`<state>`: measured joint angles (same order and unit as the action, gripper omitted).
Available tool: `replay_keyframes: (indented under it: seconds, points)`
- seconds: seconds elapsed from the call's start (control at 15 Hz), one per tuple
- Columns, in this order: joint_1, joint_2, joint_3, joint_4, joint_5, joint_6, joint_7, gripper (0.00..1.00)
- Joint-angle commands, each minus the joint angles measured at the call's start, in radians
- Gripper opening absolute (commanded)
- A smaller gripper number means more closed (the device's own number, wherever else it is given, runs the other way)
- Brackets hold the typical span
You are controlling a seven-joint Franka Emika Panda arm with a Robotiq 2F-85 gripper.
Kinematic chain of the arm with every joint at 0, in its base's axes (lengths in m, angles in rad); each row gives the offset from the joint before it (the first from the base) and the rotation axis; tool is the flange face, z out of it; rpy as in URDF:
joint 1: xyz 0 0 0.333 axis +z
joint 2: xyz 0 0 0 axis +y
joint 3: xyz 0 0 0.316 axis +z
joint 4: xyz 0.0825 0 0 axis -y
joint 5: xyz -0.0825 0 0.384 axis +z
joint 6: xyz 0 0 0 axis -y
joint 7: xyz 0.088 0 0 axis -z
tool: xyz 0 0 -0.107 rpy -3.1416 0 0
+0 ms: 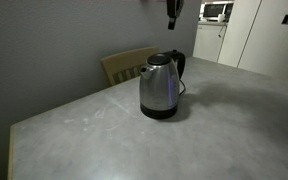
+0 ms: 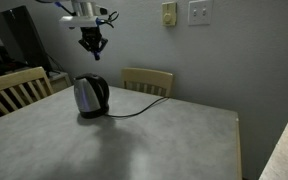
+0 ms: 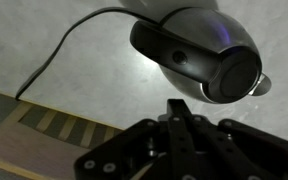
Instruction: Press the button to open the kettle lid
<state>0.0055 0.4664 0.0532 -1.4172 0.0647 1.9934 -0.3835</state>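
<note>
The steel kettle (image 1: pixel 159 88) stands on its black base on the grey table (image 1: pixel 104 140), with its black handle toward the back; it also shows in an exterior view (image 2: pixel 90 97). The kettle lid (image 1: pixel 159 60) is down. In the wrist view I look down on the kettle (image 3: pixel 199 40): its black handle top with a small round button (image 3: pixel 181 57) and the lid (image 3: pixel 231 72). My gripper (image 2: pixel 92 45) hangs well above the kettle, touching nothing. Its fingers (image 3: pixel 177 108) are pressed together and empty. In an exterior view only its tip (image 1: pixel 174 14) shows at the top edge.
A black power cord (image 2: pixel 134 111) runs from the kettle across the table toward a wooden chair (image 2: pixel 147 81). Another chair (image 2: pixel 14 88) stands at the table's side. Wall switches (image 2: pixel 169 13) are behind. A microwave (image 1: pixel 216 11) sits far back.
</note>
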Motion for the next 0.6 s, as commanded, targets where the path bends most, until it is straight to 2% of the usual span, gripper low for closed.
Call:
replay_keyframes:
  seconds: [0.0, 0.53]
  points:
    - [-0.023, 0.015, 0.002, -0.013, 0.007, -0.017, 0.040, 0.00]
    - [-0.054, 0.156, 0.025, 0.062, 0.064, -0.107, 0.030, 0.00]
